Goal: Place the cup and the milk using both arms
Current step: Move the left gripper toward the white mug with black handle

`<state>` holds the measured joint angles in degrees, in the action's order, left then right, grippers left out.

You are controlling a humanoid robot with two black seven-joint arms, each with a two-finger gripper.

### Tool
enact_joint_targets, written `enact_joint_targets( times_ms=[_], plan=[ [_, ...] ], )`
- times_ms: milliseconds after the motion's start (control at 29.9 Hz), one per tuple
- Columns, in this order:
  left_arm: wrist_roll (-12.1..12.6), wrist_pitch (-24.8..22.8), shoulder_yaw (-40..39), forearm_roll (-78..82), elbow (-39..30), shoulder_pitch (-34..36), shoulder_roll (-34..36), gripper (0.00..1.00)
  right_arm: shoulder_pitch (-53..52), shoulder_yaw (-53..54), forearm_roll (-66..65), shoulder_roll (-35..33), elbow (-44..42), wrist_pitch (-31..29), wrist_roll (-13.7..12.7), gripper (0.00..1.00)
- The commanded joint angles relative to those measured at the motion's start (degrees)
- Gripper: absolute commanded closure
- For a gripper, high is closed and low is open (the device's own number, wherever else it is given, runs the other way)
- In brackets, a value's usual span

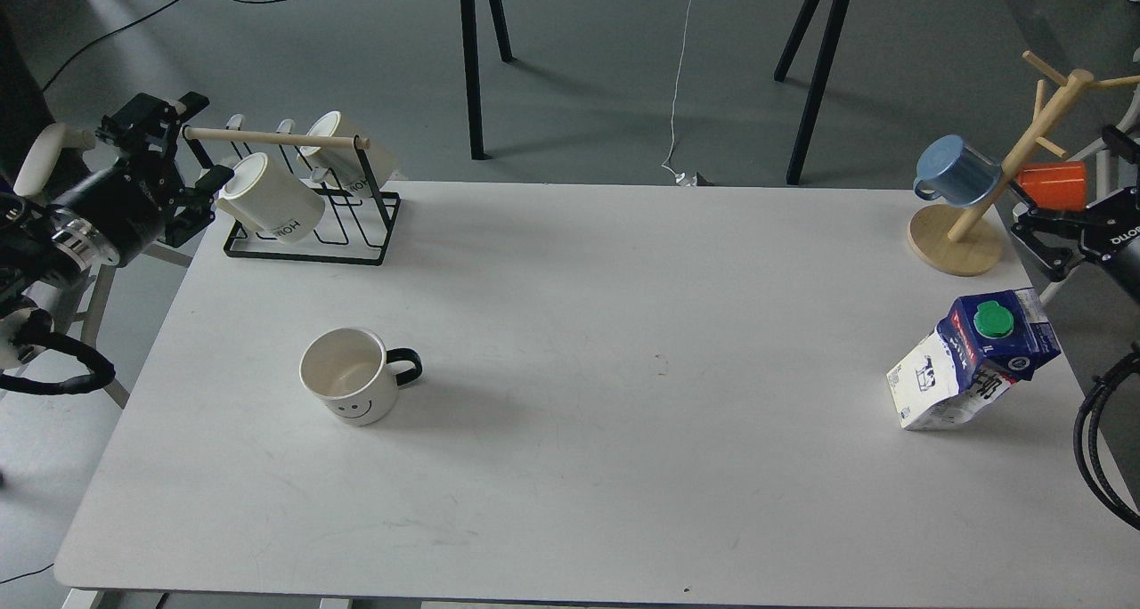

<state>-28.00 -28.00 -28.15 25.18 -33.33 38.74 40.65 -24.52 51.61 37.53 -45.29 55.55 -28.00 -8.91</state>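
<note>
Wire rack [307, 235] holds lettered mugs [272, 198]; wooden tree [997, 190] holds blue mug [957, 171].

You see a cream cup [349, 375] with black handle and smiley, a milk [974, 360] carton dark blue above, white below, green cap, on a white table [579, 431]; blue mug [955, 171], orange mug [1054, 185].

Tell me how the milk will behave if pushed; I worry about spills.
The milk is tall on a small base, so a high push would probably tip it. Its green cap appears on, so spilling seems unlikely. It stands near the table edge and could slide off.
</note>
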Motion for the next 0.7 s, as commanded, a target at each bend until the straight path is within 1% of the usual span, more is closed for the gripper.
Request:
enact_joint_targets(
  times_ms=[0, 134, 201, 301, 401, 468, 535, 602, 669],
  plan=[
    [0.00, 0.00, 0.03, -0.04, 1.07, -0.16, -0.22, 0.00, 0.00, 0.07, 0.00, 0.02, 0.17, 0.00, -0.06, 0.06],
    [0.00, 0.00, 0.73, 2.06, 1.07, 0.01, 0.04, 0.00, 0.09, 0.69, 0.09, 0.02, 0.52, 0.00, 0.03, 0.06],
    [0.00, 0.00, 0.56, 7.31, 0.90, 1.41, 0.13, 0.00, 0.18, 0.95, 0.09, 0.02, 0.52, 0.00, 0.03, 0.06],
    [0.00, 0.00, 0.73, 20.48, 0.54, 7.30, 2.49, 0.00, 0.18, 1.13, 0.09, 0.02, 0.61, 0.00, 0.03, 0.06],
    [0.00, 0.00, 0.64, 39.63, -0.94, 10.73, 4.26, 0.00, 0.27, 1.13, 0.09, 0.02, 0.43, 0.00, 0.03, 0.06],
    [0.00, 0.00, 0.64, 52.11, -4.53, 11.97, 4.87, 0.00, 0.44, 1.04, 0.09, 0.02, 0.26, 0.00, 0.03, 0.06],
    [0.00, 0.00, 0.82, 60.30, -9.97, 11.80, 7.06, 0.00, 0.62, 0.95, 0.09, 0.11, 0.17, 0.00, 0.03, 0.06],
    [0.00, 0.00, 1.08, 65.59, -15.86, 11.01, 9.87, 0.00, 0.71, 0.69, 0.09, 0.11, 0.08, 0.00, 0.03, 0.06],
    [0.00, 0.00, 2.57, 69.29, -20.53, 10.13, 11.20, 0.00, 1.14, 0.69, 0.00, 0.11, 0.08, 0.00, 0.03, 0.06]
  ],
)
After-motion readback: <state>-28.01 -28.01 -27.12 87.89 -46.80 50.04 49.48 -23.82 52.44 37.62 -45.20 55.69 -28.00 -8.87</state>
